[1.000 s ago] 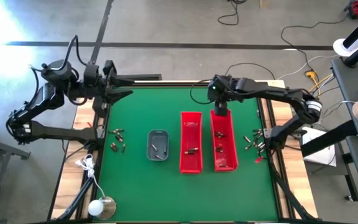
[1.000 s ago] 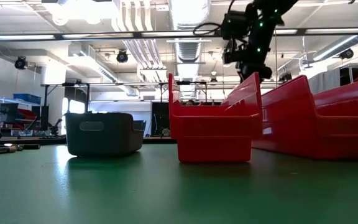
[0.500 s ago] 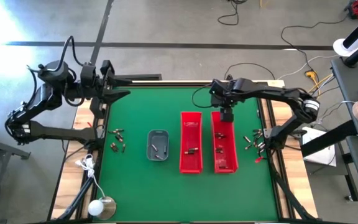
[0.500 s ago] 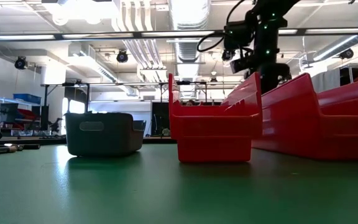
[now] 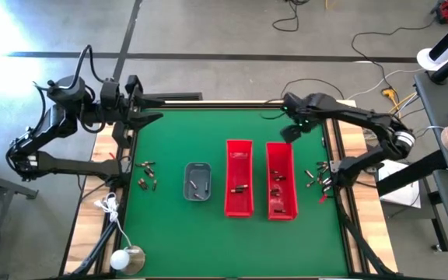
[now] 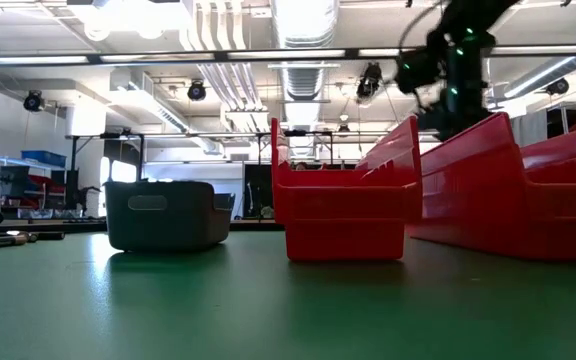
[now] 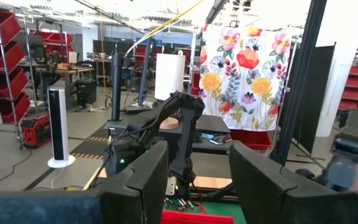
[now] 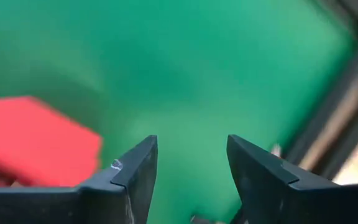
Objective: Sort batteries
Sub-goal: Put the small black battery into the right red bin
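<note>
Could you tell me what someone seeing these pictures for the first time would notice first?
Two long red bins sit side by side on the green table, right of centre, with a small grey tray to their left. The right claw hangs open and empty above the table just beyond the right-hand bin's far end. Small batteries lie scattered near the table's left and right edges, while the left claw waits open at the far left corner.

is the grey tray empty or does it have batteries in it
Not empty: the high view shows a few batteries lying inside the grey tray.
</note>
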Controlling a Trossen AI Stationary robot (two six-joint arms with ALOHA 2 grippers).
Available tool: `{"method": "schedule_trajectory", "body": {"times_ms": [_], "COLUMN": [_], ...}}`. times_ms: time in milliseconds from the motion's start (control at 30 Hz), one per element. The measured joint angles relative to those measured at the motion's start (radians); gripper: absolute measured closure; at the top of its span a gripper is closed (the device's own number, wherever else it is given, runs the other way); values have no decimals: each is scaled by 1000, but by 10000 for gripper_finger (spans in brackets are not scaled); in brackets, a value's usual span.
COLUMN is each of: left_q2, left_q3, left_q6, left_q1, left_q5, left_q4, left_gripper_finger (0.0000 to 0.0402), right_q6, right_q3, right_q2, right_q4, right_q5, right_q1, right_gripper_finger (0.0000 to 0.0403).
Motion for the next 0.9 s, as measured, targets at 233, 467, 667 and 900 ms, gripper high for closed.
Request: {"method": "schedule_trajectory", "body": {"times_ms": [233,467,667,900], "left_q2": [2,3,-4,-29], "left_q3": [0,0,0,0], "left_q6": [19,27,42,94], "left_q1": [0,0,0,0], "left_q5": [0,-14,-77,-77], "left_q4": [-5,-5,-43,-139], "left_gripper_finger": [251,251,251,251], "right_q6": [704,1104,1293,1499], "right_q3": [-289,-459,-502,-517], "right_q2": [-123,-168,-165,-166], "right_q4": [86,311,315,314], "right_q5": [31,96,142,246], "right_q1": [-90,-88,-90,-90], "right_gripper_finger": [250,261,212,137]}}
